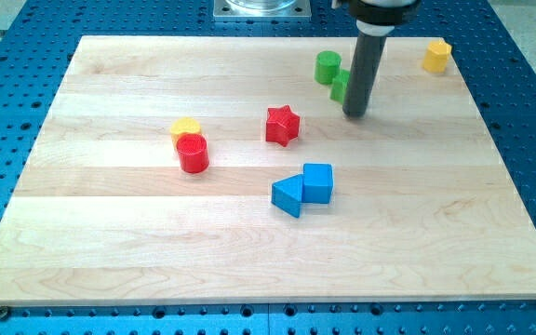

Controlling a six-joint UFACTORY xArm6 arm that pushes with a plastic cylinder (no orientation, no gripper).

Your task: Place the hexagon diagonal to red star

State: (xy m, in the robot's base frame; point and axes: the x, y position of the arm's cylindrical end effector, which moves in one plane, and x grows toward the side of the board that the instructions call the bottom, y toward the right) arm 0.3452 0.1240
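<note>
a pale wooden board (138, 233) lies on a blue perforated table (529, 112), and i take the red star (283, 126), a little above the board's middle, as the landmark. i have no gripper, so there is nothing to open or close and nothing held; my arm ends in a straight dark rod, and my tip (355, 115) rests on the board just to the view's right of the star, slightly above it. touching the rod's left side is a green block (339, 87), partly hidden, shape unclear. a green cylinder (328, 67) stands just up and left of that, above and right of the star. which block is the hexagon i cannot tell for certain; a yellow block (437, 56) sits far to the star's upper right, near the board's top right corner. left of the star, a red cylinder (193, 154) touches a yellow block (186, 127) behind it. below the star, slightly right, a blue cube (317, 182) touches a blue triangular block (288, 195).
</note>
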